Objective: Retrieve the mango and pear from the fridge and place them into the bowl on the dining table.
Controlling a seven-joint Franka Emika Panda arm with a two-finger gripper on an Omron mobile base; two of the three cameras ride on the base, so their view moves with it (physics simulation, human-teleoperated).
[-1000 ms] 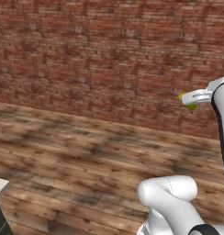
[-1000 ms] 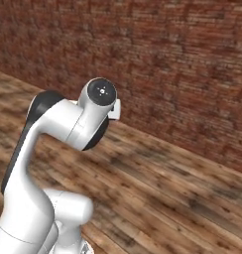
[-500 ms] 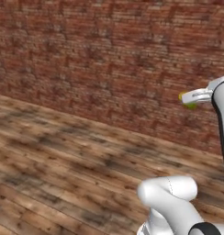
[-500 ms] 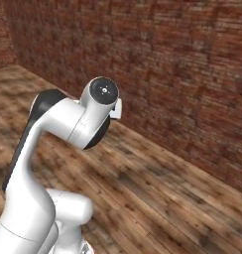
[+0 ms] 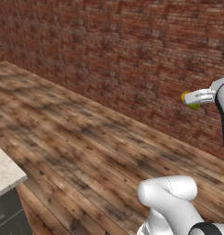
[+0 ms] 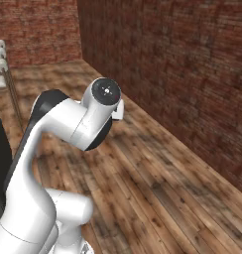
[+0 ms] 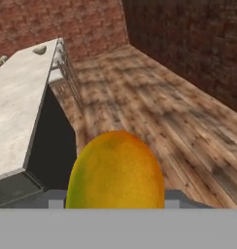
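Observation:
My gripper [image 5: 191, 98] is held high at the right of the left base view, shut on the mango [image 5: 193, 103], which peeks out yellow-green behind a white finger. In the hand view the mango [image 7: 115, 171] sits large and orange-yellow between the jaws of the gripper [image 7: 115, 197]. The dining table [image 7: 21, 99], with a beige speckled top, stretches away at the left. A small tan round thing [image 7: 39, 49] at its far end may be the bowl. The pear and the fridge are out of view.
A brick wall [image 5: 132, 59] runs along the far side above a wooden plank floor [image 5: 86, 147]. White stools [image 7: 59, 65] line the table's side. A corner of the table top [image 5: 6, 172] shows at the lower left. My arm's elbow [image 6: 105, 94] rises in front.
The whole scene has swung across both base views as the base turns. A table corner and stools have come into view. The arm keeps its pose with the mango held.

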